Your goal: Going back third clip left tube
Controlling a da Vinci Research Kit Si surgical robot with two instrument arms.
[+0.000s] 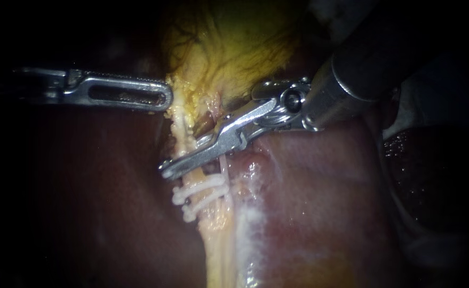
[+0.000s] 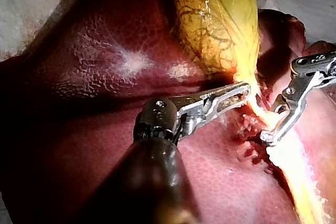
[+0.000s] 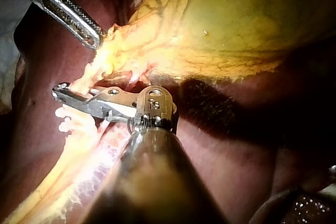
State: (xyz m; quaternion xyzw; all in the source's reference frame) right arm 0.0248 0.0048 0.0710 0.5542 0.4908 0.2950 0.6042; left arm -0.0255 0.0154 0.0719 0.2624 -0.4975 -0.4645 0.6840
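**A:** Where does the tube sit?

**B:** The tube point(image 1: 215, 240) runs as a pale strand from the gallbladder point(image 1: 229, 48) at the far side towards the near edge, over the liver point(image 1: 319, 202). The right instrument point(image 1: 166, 169) lies across it, just on the far side of the clips point(image 1: 199, 188).

**A:** Is it gripping?

**B:** I cannot tell whether it grips the tube or only lies over it. The left instrument point(image 1: 165, 98) pinches the gallbladder's yellow fringe at the neck, its jaws pressed onto it.

**A:** How should it back out?

**B:** I would first confirm the tube is released. Then slide out to the right along the shaft's own line, lifted clear of the clips, with the left pull even.

**A:** And the counts?

**B:** Two instruments, one tube I can follow, one gallbladder and one liver. Two white clips show. A third may be hidden under the right instrument, but I cannot say.
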